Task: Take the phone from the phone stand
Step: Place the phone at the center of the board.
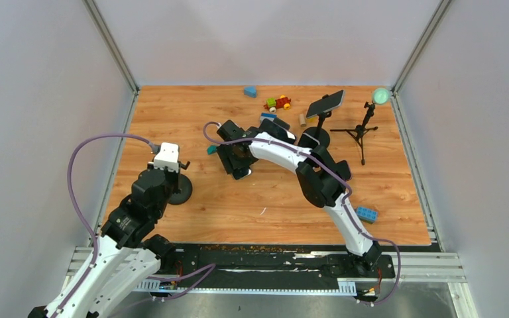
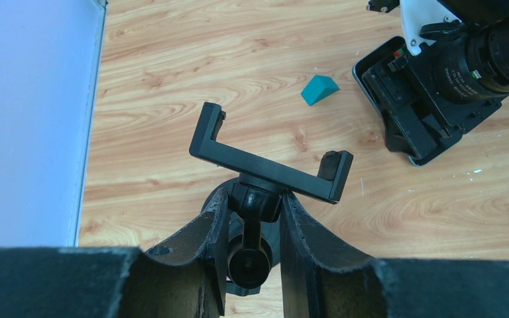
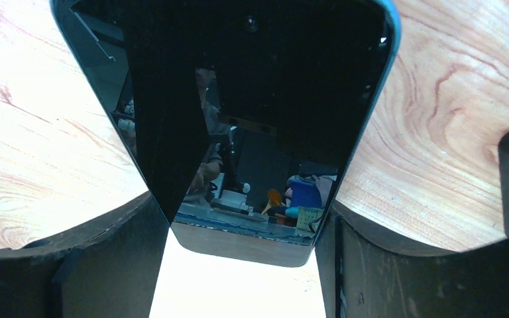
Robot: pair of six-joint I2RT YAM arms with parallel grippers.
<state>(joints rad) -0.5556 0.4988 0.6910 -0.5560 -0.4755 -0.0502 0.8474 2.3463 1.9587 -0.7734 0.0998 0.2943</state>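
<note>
The black phone stand [image 2: 270, 171] has an empty clamp; its round base [image 1: 181, 190] sits on the wooden table at the left. My left gripper [image 2: 255, 218] is shut on the stand's neck just under the clamp, and it also shows in the top view [image 1: 172, 173]. My right gripper [image 3: 242, 248] is shut on the dark phone [image 3: 258, 99], one finger on each long side. In the top view this gripper [image 1: 235, 159] holds the phone low over the table, right of the stand. The phone's pale edge [image 2: 371, 89] also shows in the left wrist view.
A second phone [image 1: 325, 103] sits on another stand [image 1: 317, 137] at the back right, beside a small tripod [image 1: 363, 132] with a green ball. A teal block [image 2: 319, 89], toy bricks [image 1: 278, 103] and a blue brick [image 1: 366, 213] lie on the table.
</note>
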